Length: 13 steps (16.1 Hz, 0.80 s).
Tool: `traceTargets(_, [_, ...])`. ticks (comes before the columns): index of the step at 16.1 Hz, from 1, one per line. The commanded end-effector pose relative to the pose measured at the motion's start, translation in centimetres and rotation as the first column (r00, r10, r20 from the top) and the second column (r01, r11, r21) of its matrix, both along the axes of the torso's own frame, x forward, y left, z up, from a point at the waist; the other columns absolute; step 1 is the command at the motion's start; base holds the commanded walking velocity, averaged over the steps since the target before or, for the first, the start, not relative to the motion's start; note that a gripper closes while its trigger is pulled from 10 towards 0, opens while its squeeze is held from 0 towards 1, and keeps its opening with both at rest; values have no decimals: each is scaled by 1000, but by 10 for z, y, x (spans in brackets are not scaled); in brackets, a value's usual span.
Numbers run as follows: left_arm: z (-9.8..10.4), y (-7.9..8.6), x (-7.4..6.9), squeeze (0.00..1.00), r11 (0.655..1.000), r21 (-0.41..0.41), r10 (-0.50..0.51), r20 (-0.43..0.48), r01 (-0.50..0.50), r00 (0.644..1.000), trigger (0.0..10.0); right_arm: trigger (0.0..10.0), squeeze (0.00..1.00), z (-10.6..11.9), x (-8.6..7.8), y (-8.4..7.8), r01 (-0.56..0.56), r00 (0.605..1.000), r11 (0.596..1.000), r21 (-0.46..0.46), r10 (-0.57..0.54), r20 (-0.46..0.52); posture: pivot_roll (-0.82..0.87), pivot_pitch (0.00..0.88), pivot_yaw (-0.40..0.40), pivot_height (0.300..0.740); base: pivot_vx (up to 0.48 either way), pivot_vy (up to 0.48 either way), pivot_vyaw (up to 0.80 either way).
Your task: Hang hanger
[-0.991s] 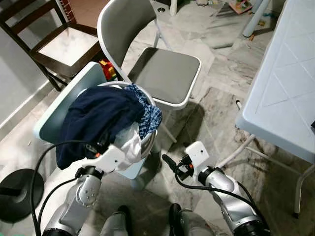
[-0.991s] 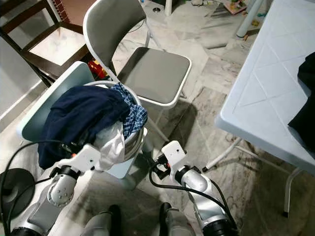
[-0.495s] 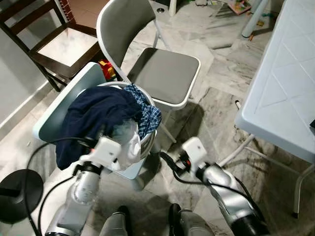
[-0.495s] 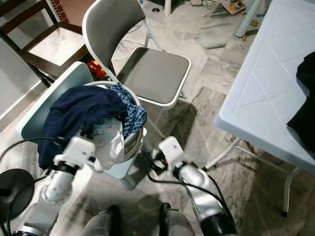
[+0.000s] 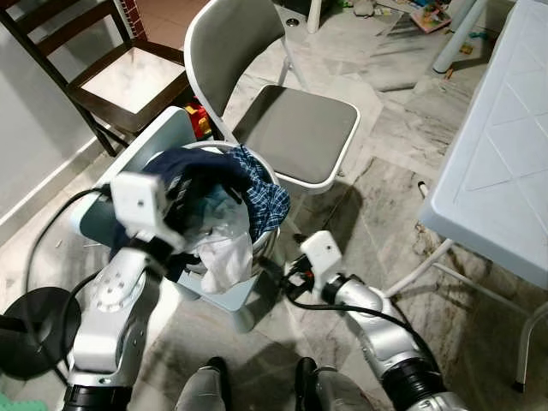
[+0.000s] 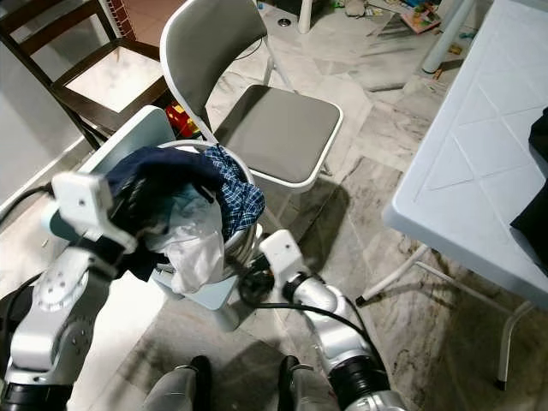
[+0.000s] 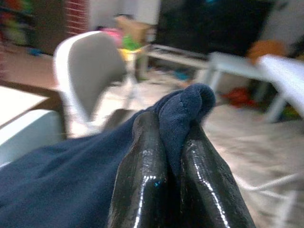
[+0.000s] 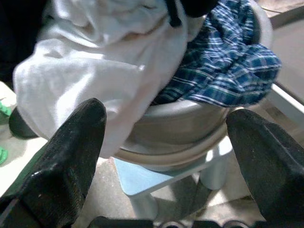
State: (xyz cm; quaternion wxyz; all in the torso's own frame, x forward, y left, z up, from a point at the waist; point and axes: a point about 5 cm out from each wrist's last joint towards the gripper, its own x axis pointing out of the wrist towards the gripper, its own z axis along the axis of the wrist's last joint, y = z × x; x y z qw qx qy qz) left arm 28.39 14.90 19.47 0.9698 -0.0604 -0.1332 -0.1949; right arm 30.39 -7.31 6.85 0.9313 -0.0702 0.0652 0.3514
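A marbled tile floor [image 5: 377, 197] runs under everything here. On it stands a pale blue plastic chair [image 6: 128, 141], and on that chair's seat sits a round metal basin [image 8: 190, 128] heaped with laundry: a navy garment [image 5: 201, 164] on top, a blue plaid shirt [image 5: 267, 199] spilling over the rim, and a white cloth [image 5: 224, 257] drooping down the front. Just beyond it a white folding chair [image 5: 295, 128] with grey seat and back rests on the tiles, and a dark wooden chair [image 5: 94, 73] stands by the wall. A pale blue plastic table [image 5: 505, 171] stands on white legs to the right, a dark cloth [image 6: 535, 197] lying at its far edge. A round black base [image 5: 30, 330] sits on the floor at the left.
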Motion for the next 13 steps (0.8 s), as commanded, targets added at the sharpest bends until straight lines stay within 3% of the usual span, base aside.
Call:
traceTargets(1, [18, -15, -7, 0, 989, -3, -149, 35, 149, 988, 0, 10000, 0, -9, -3, -2, 8, 1000, 1000, -12, -8, -24, 131, 202, -8, 740, 0, 0, 0])
traceTargets(3, [39, -23, -7, 0, 972, -21, -233, 76, 235, 969, 0, 10000, 0, -10, -2, -1, 12, 1000, 1000, -15, -13, -23, 129, 188, -8, 740, 0, 0, 0])
traceTargets(5, [94, -26, 0, 0, 948, -117, -267, 217, 297, 939, 0, 10000, 0, -7, 3, 1, 25, 1000, 999, -23, -25, -3, 127, 155, 10, 740, 0, 0, 0])
traceTargets(7, [113, -31, -2, 0, 920, -150, -317, 251, 361, 914, 0, 10000, 0, -6, 7, 0, 54, 999, 998, -19, -54, 3, 120, 159, 15, 740, 0, 0, 0])
traceTargets(8, [114, -33, -4, 0, 919, -128, -334, 252, 374, 908, 0, 10000, 0, -6, 6, 0, 53, 999, 998, -21, -53, 3, 117, 159, 17, 740, 0, 0, 0])
traceTargets(9, [113, -33, -5, 0, 905, -155, -356, 229, 395, 906, 0, 10000, 0, -8, 5, -1, 53, 999, 998, -24, -53, 3, 116, 167, 17, 740, 0, 0, 0])
traceTargets(13, [92, -22, -8, 0, 932, -97, -333, 144, 348, 932, 0, 10000, 0, -16, 2, -7, 73, 997, 997, -35, -74, -19, 122, 186, 3, 740, 0, 0, 0])
